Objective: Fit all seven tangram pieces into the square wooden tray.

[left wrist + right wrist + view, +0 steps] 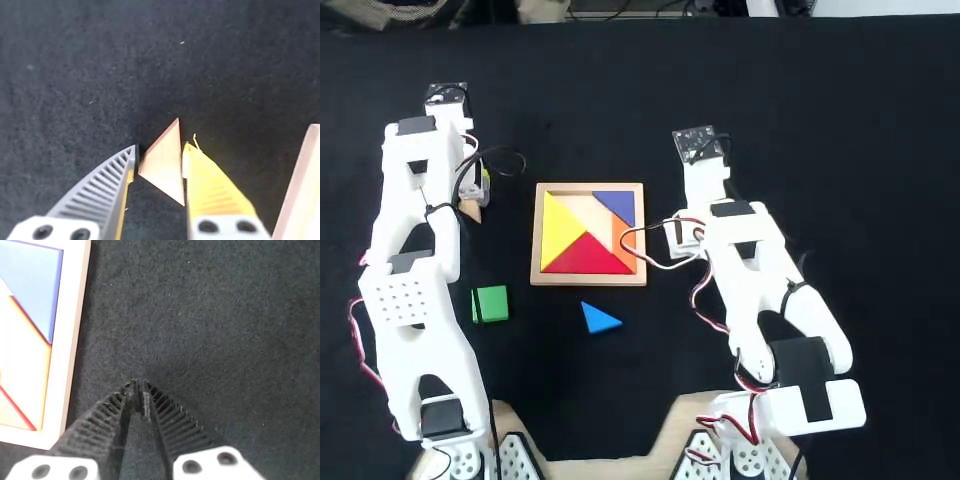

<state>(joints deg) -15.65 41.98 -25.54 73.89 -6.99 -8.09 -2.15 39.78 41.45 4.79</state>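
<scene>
The square wooden tray (588, 282) sits mid-table and holds yellow, red, orange and dark blue pieces. Left of it, my left gripper (473, 203) (160, 146) is down at the cloth, shut on a tan triangle (470, 211) (162, 165) held between its grey and yellow fingers. My right gripper (667, 248) (140, 384) is shut with nothing in it, just off the tray's right rim (75, 335). A green square (490, 304) and a light blue triangle (600, 318) lie loose on the cloth in front of the tray.
Black cloth covers the table. The tray's edge (302, 185) lies close beside the left gripper. Both arm bases stand at the near edge, and red and white cables (655, 250) hang over the tray's right side.
</scene>
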